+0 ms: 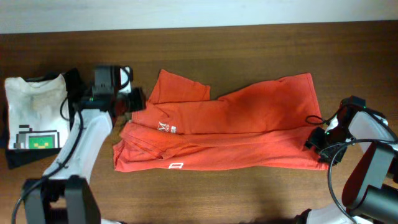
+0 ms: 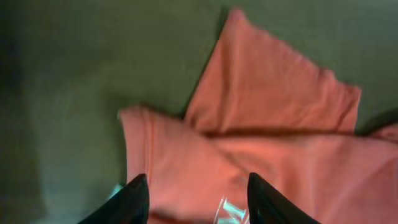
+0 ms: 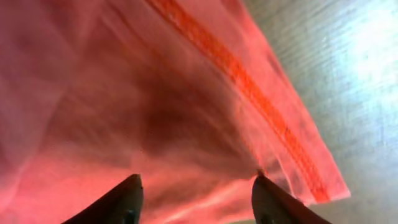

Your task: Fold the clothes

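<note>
The red-orange T-shirt (image 1: 236,127) lies half folded lengthwise across the middle of the table, white lettering (image 1: 165,129) and neck label (image 1: 175,165) at its left end. My left gripper (image 1: 135,99) is open over the shirt's left end, by the sleeve (image 1: 180,87); in the left wrist view its fingers (image 2: 198,190) straddle the cloth (image 2: 273,124) near the lettering. My right gripper (image 1: 318,138) is open at the shirt's right hem; in the right wrist view the hem lies to the right of its fingers (image 3: 196,190).
A white T-shirt with a green pixel graphic (image 1: 36,112) lies folded on a black garment (image 1: 18,155) at the far left. Brown wooden table (image 1: 249,193) all round; its back edge runs along the top.
</note>
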Action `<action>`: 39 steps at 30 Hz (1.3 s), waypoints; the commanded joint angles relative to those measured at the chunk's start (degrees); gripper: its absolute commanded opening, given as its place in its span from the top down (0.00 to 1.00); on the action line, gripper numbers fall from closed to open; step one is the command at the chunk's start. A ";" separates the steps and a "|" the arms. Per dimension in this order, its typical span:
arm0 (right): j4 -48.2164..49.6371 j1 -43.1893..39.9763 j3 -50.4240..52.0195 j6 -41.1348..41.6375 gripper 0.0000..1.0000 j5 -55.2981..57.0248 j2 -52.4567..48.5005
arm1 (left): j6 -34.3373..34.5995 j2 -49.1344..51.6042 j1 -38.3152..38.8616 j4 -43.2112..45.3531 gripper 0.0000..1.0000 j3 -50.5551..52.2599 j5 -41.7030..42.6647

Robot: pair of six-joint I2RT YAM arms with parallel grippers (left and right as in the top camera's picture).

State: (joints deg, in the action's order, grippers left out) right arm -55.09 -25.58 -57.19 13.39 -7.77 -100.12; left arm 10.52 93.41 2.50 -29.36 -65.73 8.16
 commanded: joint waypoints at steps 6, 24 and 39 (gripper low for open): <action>-7.13 -0.31 -5.55 -0.09 0.27 -0.81 9.77 | -4.00 29.31 3.10 10.58 0.44 -18.64 4.72; 27.10 11.72 -12.90 -6.95 0.34 1.07 -1.55 | -3.72 34.42 3.32 -9.35 0.99 -43.58 0.70; 55.71 11.61 -12.90 -4.13 0.34 8.63 -16.83 | -3.78 37.13 4.26 -15.93 0.99 -49.44 0.44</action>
State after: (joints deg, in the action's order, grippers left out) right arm -2.33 -13.89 -69.49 8.84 0.01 -114.52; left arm 6.87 130.10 6.20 -42.19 -114.30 8.99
